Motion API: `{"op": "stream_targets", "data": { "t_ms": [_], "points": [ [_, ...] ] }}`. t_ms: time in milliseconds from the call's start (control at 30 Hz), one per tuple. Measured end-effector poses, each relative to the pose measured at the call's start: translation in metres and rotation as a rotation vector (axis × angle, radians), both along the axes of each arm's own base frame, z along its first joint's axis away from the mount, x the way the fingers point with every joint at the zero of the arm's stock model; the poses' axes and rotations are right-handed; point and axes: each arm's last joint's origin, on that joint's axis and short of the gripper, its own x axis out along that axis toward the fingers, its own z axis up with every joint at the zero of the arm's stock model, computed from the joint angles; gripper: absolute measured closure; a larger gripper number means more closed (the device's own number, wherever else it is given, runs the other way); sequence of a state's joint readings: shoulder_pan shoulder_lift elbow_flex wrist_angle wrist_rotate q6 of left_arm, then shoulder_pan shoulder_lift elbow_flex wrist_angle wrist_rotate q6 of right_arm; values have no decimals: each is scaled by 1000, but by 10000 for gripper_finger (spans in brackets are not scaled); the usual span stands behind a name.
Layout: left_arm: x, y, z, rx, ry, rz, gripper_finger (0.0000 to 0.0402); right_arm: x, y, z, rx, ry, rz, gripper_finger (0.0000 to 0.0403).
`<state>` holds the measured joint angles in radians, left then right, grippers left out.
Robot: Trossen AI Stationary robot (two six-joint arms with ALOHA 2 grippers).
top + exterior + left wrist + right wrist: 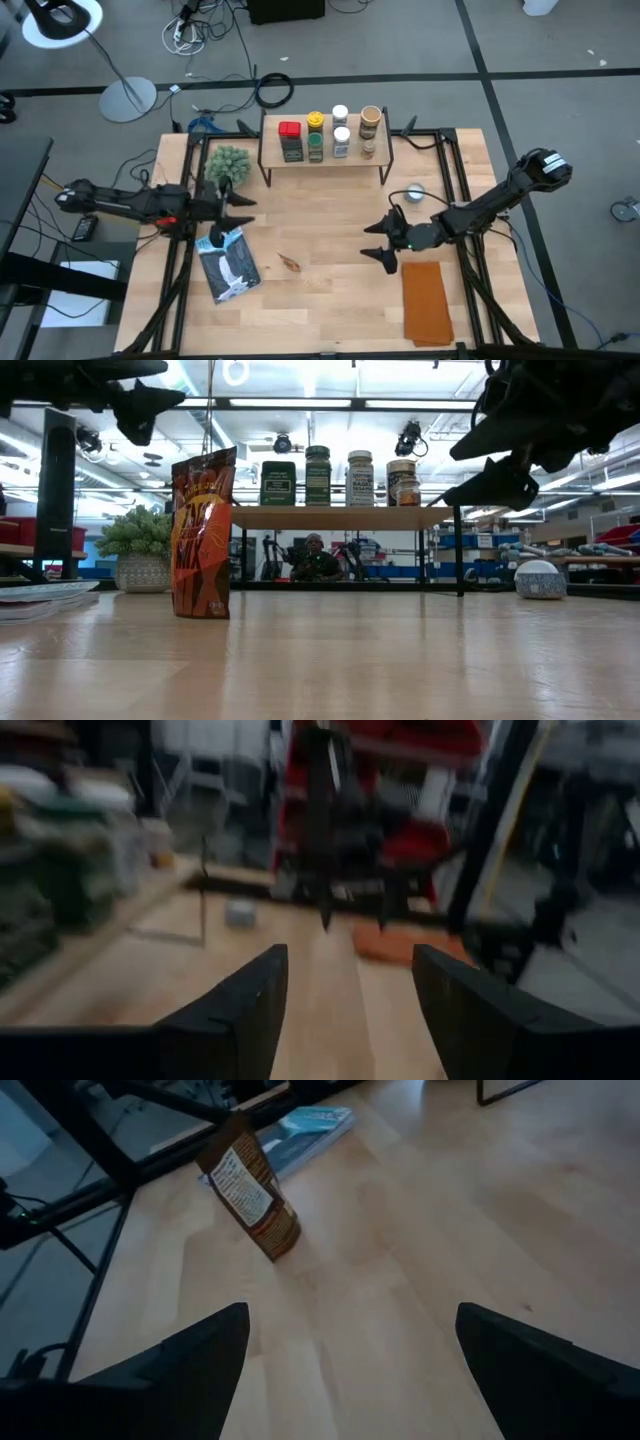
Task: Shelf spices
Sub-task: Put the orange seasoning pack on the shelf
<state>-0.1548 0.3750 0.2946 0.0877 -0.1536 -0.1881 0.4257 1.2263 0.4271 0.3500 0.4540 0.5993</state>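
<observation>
Several spice jars (330, 135) stand in rows on the shelf (322, 162), a low wooden riser on black legs at the table's far side; the low view shows the jars (340, 478) on the shelf's top (340, 517). A brown and orange pouch (290, 262) stands upright on its base on the table, also seen as the pouch (203, 535) and the pouch (250, 1188). My left gripper (245, 205) hovers open at the left, raised above the table, with nothing between its fingers (250, 1010). My right gripper (378, 243) hangs open right of the pouch, pointing toward it.
A fuzzy green plant ball (228, 163) sits left of the shelf. A blue booklet (230, 265) lies by the pouch, an orange cloth (427, 300) at the near right, a round silvery tin (415, 193) right of centre. Bare wood lies between the grippers.
</observation>
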Motion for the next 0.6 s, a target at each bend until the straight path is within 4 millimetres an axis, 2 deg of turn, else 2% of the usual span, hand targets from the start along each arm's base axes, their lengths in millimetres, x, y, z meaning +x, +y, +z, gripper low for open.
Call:
{"op": "stream_targets", "data": {
  "t_ms": [200, 467, 600],
  "points": [
    [28, -15, 8, 35, 189, -77, 184, -2, 4, 0, 13, -10, -27, 49],
    [77, -42, 23, 115, 446, -190, 184, -2, 4, 0, 34, -14, -47, 49],
    [100, -54, 23, 159, 638, -251, 184, -2, 4, 0, 36, -15, -47, 49]
  ]
}}
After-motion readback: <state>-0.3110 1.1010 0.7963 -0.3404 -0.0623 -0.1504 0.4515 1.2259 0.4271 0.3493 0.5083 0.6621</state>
